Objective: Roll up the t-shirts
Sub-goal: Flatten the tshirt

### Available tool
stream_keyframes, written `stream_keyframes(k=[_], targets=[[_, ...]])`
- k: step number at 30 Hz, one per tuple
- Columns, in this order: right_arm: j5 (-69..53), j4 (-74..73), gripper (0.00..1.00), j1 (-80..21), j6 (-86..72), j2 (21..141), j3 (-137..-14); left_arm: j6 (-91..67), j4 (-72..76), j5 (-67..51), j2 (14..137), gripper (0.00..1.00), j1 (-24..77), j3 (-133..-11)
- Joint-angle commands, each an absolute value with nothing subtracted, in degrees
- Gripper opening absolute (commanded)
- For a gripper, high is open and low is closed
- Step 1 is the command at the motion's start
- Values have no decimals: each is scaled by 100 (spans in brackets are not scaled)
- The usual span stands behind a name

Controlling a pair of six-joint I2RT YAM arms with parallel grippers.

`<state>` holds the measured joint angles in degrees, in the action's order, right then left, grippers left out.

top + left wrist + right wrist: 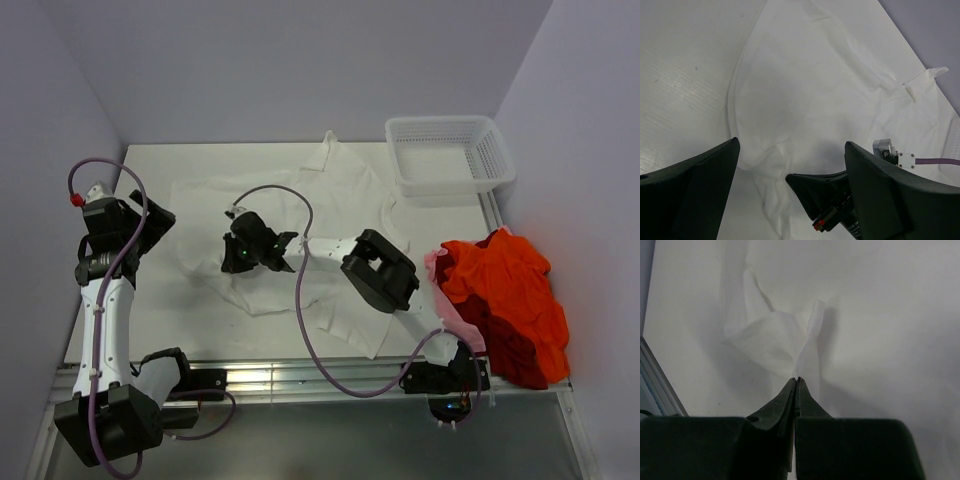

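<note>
Left pincer [790,147] released, jaws wide, hovering above the left side of the white t-shirt [340,195], towards the surface's [150,330] left edge. The shirt lies spread and wrinkled mid-surface. Right pincer [796,382] clenched on a small pucker of that shirt, left of its middle. My read: the bite is thin. I'd lift low and slow, carry the fold over flat, and bring the left in alongside so the roll starts even. Orange-red t-shirts [510,290] are heaped at the right edge, not yet rolled.
</note>
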<state>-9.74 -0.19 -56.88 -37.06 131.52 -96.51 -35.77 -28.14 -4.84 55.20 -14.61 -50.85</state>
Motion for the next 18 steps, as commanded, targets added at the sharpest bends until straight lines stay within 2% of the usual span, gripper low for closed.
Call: stream_keyframes(k=[1, 14, 18], targets=[[-1089, 606, 0, -5888, -3428, 12753, -9343, -3454, -2690, -475, 5327, 91, -1468, -5195], [-2030, 1959, 1, -6873, -2935, 12384, -8526, -3472, -2716, -457, 5361, 91, -1468, -5221], [-2363, 2145, 11, -7005, -2988, 12445, -8551, -3445, -2725, -413, 5361, 91, -1468, -5221]])
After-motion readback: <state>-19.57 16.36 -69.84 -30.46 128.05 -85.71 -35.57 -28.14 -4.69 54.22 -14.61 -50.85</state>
